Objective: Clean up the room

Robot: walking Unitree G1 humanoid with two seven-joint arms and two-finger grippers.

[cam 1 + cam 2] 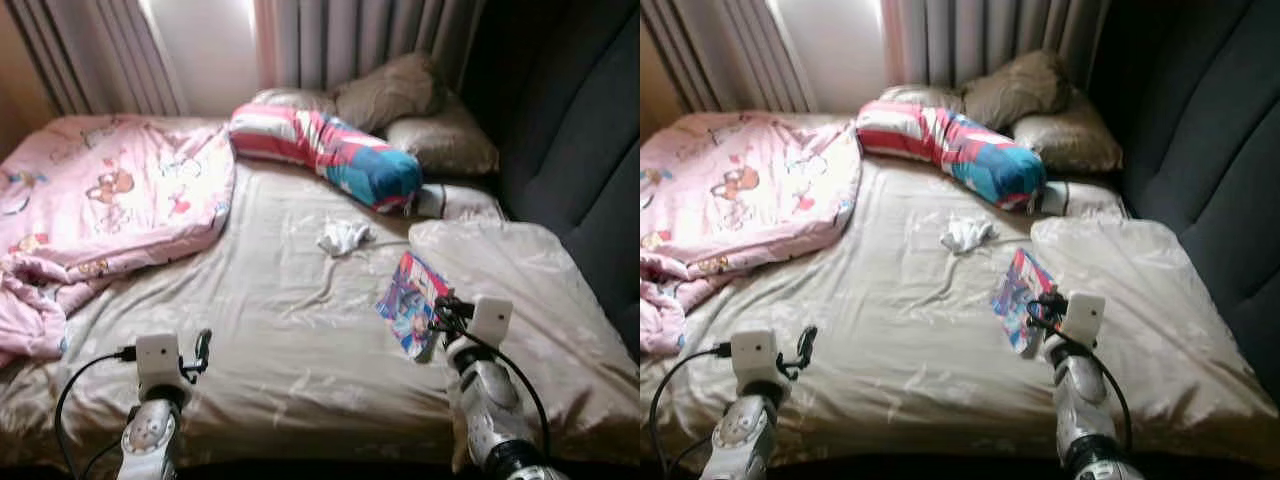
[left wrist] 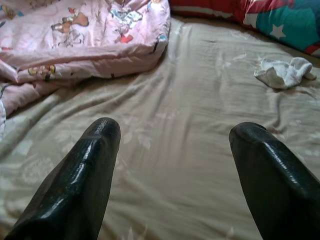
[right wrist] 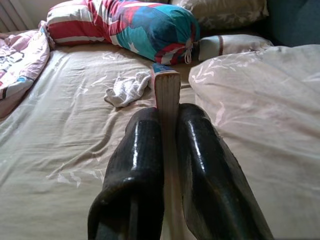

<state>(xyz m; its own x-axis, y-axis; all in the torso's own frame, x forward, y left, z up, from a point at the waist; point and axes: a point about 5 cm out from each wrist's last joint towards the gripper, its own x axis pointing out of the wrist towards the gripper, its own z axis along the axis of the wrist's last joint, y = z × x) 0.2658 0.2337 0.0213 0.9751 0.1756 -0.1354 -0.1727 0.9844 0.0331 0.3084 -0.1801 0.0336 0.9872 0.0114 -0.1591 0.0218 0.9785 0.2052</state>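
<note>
Our right gripper [image 3: 167, 125] has its two black fingers squeezed tight on a thin book [image 1: 412, 300]. In the right wrist view we see the book's pale page edge standing up between the fingers. From our head we see its bright cover, blue and red with a picture on it. The book is at the right side of the bed, and its far end is just beside a big puffy beige duvet [image 1: 510, 290] that is heaped on that side.

Our left gripper [image 2: 172, 165] is out over the beige sheet [image 1: 280, 330] near the front edge of the bed. Its fingers are spread wide apart and there is nothing between them.

A little past the book, in the middle of the bed, lies a small crumpled white cloth [image 1: 343, 237]. It looks like a sock, but we cannot tell for sure.

Behind the cloth is a long bolster pillow [image 1: 325, 150] with red and white stripes, blue and pink patches, and stars. Three brown pillows [image 1: 420, 115] sit behind it at the head of the bed.

On the left side a pink blanket [image 1: 110, 200] with little cartoon pictures is bunched up and hangs toward the bed's edge.

Grey curtains [image 1: 370, 40] hang behind the bed, and a dark padded wall [image 1: 580, 140] is on the right.
</note>
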